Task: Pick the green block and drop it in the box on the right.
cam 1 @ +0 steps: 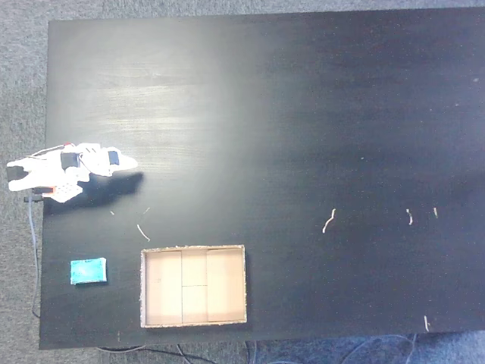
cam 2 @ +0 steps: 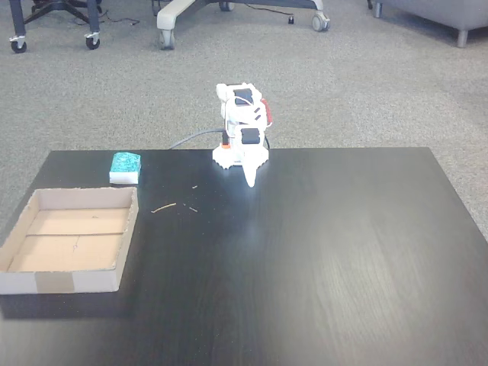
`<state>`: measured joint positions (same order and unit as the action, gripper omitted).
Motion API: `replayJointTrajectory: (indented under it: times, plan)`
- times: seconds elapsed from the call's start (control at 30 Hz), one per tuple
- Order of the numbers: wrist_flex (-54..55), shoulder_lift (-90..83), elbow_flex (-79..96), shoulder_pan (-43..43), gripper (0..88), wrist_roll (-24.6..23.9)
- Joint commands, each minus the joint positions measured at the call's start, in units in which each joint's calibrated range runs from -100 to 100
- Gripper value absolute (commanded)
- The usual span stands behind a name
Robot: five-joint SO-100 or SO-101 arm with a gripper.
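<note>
The green block (cam 1: 89, 271) (cam 2: 125, 168) is a small flat teal piece lying on the black table, just beside the short end of the box. The box (cam 1: 227, 284) (cam 2: 69, 236) is a shallow tan cardboard tray with nothing in it. The white arm is folded up at the table's edge. Its gripper (cam 1: 130, 163) (cam 2: 250, 179) points out over the table, its fingers together in a point and holding nothing. It hangs well apart from both block and box, roughly a box length from the block.
Thin pale scraps (cam 1: 328, 221) (cam 2: 163, 207) lie scattered on the table (cam 1: 303, 114). A cable (cam 2: 191, 139) runs off the arm's base onto grey carpet. Chair casters (cam 2: 164, 38) stand on the floor behind the table.
</note>
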<state>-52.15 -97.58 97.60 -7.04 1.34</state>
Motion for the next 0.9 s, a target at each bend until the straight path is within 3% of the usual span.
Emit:
replayJointTrajectory:
  times: [0.0,0.27,0.4,0.57,0.67,0.8,0.87]
  plan:
    - [4.76,-0.48,2.4,1.52,0.1,-0.34]
    - [4.51,-0.48,2.4,1.6,0.1,0.78]
    - [18.55,-0.39,-3.49,12.78,0.1,2.78]
    - [5.25,12.14,-35.22,26.27,0.1,1.17]
    - [-7.3,24.33,-53.99,37.53,1.2,-4.15]
    - [-21.75,43.47,-66.05,48.34,31.0,-3.17]
    - [-25.38,51.09,-67.32,53.93,51.9,-2.2]
